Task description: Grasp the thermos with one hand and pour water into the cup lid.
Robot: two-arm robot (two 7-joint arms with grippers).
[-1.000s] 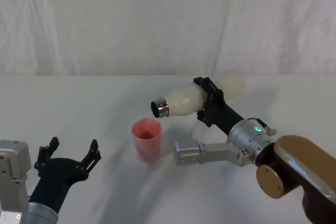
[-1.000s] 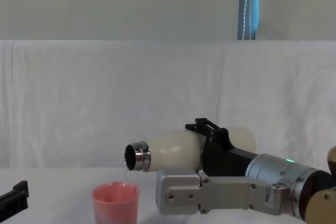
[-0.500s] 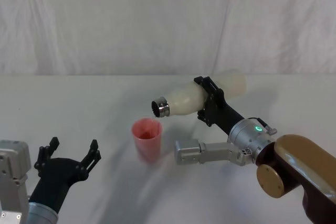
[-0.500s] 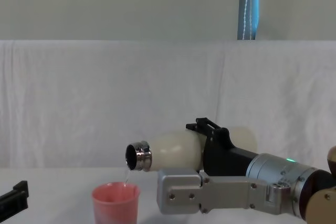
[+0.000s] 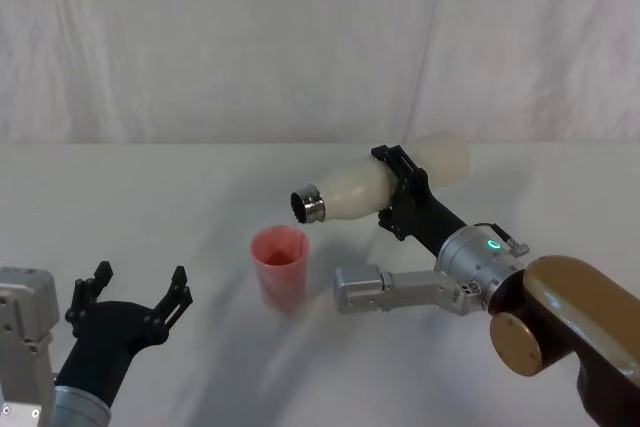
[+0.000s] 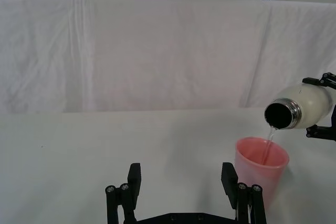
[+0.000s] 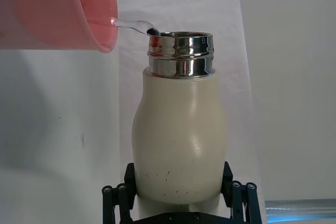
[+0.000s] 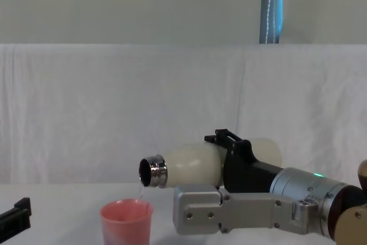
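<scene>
Cream-white thermos (image 5: 375,185) tipped near level above mid counter (image 5: 150,207), steel neck over cup lid (image 5: 281,267) | thin water stream (image 6: 270,142) falls into pink cup | right pincer (image 5: 400,194) clamped on thermos body | left pincer (image 5: 130,299) spread apart, near front-left counter corner

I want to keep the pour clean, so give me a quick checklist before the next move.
1. Right gripper clamped on thermos: ok.
2. Thermos mouth above cup lid: ok; the thin stream lands inside the rim in the left wrist view.
3. Cup lid upright on table: ok.
4. Spill around cup lid: none visible, ok.
5. Water level in cup lid: cannot tell.
6. Left gripper open, low and apart from cup lid: ok.
</scene>
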